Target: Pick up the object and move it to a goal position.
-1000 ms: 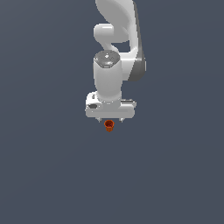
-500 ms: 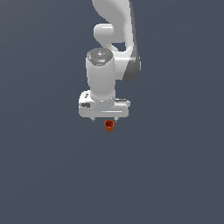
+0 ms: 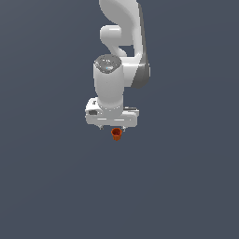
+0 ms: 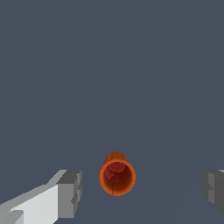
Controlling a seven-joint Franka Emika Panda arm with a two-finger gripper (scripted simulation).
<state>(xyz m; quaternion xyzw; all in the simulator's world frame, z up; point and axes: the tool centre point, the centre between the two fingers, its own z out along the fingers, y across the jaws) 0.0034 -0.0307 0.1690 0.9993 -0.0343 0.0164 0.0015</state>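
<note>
The object (image 3: 116, 134) is a tiny orange-red cup with a darker hollow top, standing on the flat grey ground just below the white hand in the exterior view. In the wrist view the object (image 4: 117, 175) lies between the two grey fingertips (image 4: 70, 194), with a wide gap on each side and no contact. My gripper (image 4: 142, 189) is open and empty. In the exterior view my gripper (image 3: 112, 128) hangs right above the cup, and its fingers are mostly hidden under the hand.
The white arm (image 3: 122, 46) rises straight above the hand. Around the cup there is only the uniform grey ground (image 3: 56, 186).
The hand has shifted slightly toward the exterior view's left over the cup. The cup has stayed in place.
</note>
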